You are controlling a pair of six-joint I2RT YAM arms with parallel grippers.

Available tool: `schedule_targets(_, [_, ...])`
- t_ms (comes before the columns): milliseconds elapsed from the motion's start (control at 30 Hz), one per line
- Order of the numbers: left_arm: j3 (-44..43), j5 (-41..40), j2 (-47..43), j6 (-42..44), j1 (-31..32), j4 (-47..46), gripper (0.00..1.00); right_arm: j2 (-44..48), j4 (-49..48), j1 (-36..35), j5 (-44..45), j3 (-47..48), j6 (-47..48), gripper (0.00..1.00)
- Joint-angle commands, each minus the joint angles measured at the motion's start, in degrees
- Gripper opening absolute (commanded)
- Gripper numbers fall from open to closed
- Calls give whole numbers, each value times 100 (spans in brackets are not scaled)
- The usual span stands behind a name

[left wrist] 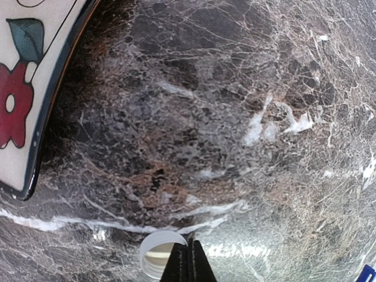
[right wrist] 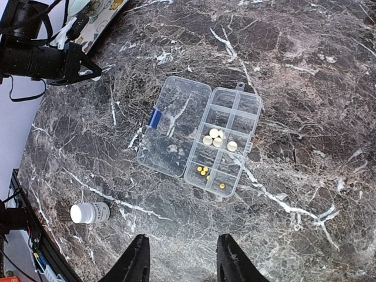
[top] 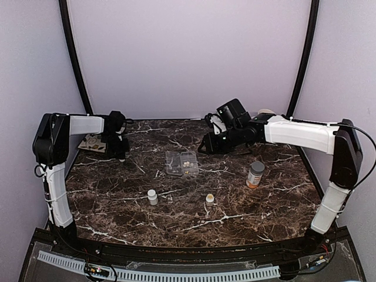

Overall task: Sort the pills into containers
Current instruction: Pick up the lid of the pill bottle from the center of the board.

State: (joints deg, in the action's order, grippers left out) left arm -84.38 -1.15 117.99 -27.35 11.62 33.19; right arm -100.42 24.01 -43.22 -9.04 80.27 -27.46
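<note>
Right hand (right wrist: 182,258) agape — pills (right wrist: 216,138) boxed.

Even soft light, wrist views edge-warped, glare patches

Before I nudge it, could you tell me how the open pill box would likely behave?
Probably light: the pill box is thin clear plastic, so it may slide readily on the marble table. Its lid lies open, so a jolt could spill the pills.

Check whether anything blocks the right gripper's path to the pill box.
Nothing visible does. Only bare table lies between the open right gripper and the pill box, its lid folded open; the white bottle sits off to one side.
</note>
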Motion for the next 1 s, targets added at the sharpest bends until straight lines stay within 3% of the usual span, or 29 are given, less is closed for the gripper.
schedule_targets(0, [12,241,-286,101,-28,71,0,-23,-126,64,-23,216,98,41])
schedule_targets(167, [212,1434,-939,67,-30,-678,0,210,-578,204,-371,-16,-14,41])
schedule_targets(333, [453,3455,-1469,-335,-21,-1781,0,730,-1742,279,-893,-636,-201,53])
schedule_targets(567, [557,5368,-1834,-1148,251,-3146,0,1469,-3245,279,-1261,-1672,-448,63])
schedule_targets(767, [870,6403,-1795,-2376,848,-4833,0,1668,-4635,279,-1593,-2348,-985,66])
schedule_targets(867, [964,6715,-1631,-3166,1123,-5717,0,1672,-4867,235,-1578,-2439,-1007,70])
schedule_targets(967, [1022,6845,-1499,-3895,1327,-6290,0,1667,-4516,129,-1236,-2352,-548,70])
